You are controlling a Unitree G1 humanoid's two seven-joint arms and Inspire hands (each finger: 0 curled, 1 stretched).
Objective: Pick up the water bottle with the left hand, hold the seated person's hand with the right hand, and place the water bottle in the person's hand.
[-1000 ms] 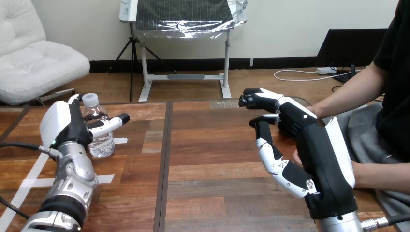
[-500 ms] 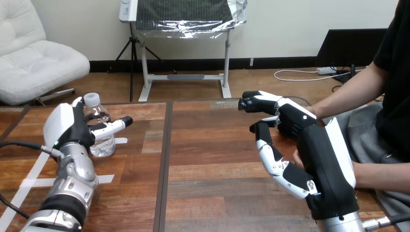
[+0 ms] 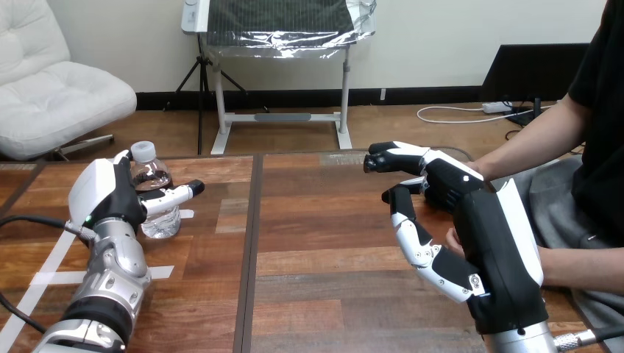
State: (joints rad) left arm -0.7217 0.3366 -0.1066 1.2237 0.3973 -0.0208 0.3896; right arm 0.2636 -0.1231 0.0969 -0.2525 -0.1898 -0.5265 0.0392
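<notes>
light: bright, even, falling from above the table (image 3: 324, 243) | sheen: pale, soft, on the wood toward the table's far edge | shadow: faint, soft-edged, on the table beside the water bottle (image 3: 163, 219) | glare: small glints on the bottle's clear plastic

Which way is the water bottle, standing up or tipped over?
Standing up: the water bottle has its white cap on top, body straight, with the left hand open beside it.
</notes>
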